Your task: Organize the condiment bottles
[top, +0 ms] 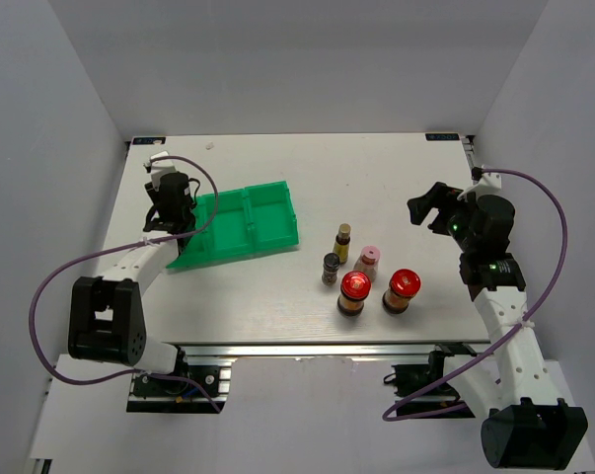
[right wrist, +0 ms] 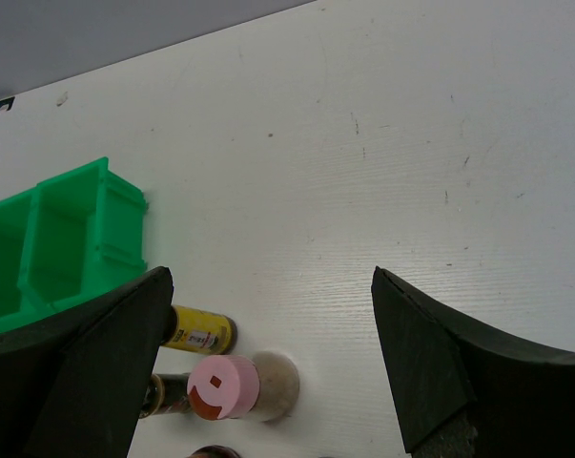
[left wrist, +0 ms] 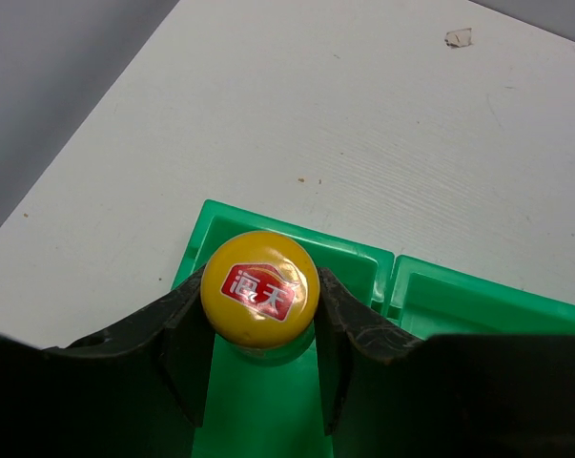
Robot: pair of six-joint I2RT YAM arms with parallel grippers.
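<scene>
In the left wrist view my left gripper (left wrist: 260,291) is shut on a yellow-capped bottle (left wrist: 259,286), one finger against each side of the cap. It holds the bottle upright in the end compartment of the green tray (left wrist: 287,239). From above, that gripper (top: 174,209) hides the bottle. Right of the tray (top: 248,227) stand a slim yellow-capped bottle (top: 343,242), a pink-capped one (top: 366,263), a grey-capped one (top: 331,268) and two red-lidded jars (top: 353,293) (top: 400,290). My right gripper (top: 437,207) hangs open and empty beyond them; its own view (right wrist: 268,301) shows the pink cap (right wrist: 225,385) below.
The tray lies slanted on the white table (top: 376,178), and its neighbouring compartment (left wrist: 459,305) holds nothing that I can see. White walls close in the left, right and far sides. A small scuff (left wrist: 458,37) marks the table beyond the tray.
</scene>
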